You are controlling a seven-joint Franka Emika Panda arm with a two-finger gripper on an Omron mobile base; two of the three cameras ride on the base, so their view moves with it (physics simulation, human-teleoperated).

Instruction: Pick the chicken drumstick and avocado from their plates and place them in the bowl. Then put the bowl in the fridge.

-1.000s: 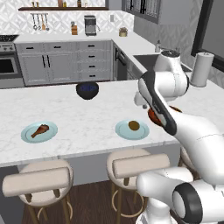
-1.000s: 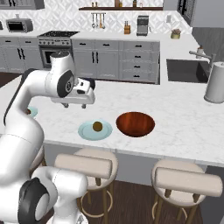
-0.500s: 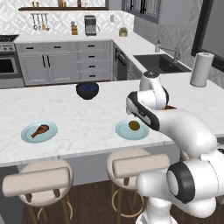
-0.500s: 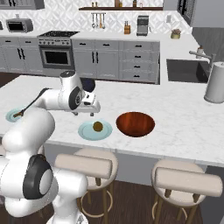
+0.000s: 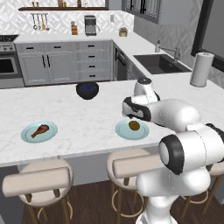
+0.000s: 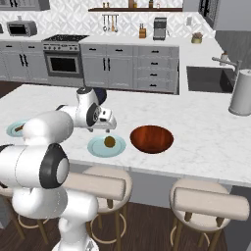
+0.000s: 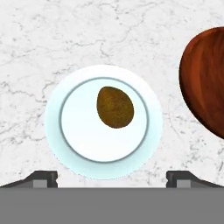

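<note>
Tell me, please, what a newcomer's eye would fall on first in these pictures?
The white arm bends low over the island counter, its open gripper hanging above the avocado on its pale blue plate. Beside that plate sits the empty reddish-brown bowl. At the counter's far end the drumstick lies on a second plate.

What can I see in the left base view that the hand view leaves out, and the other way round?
The left base view alone takes in the chicken drumstick on its own plate, the dark blue bowl, the sink and the robot's arm. The hand view alone gives the reddish-brown bowl beside the near plate. Both share the avocado lying on that plate and the marble counter.
</note>
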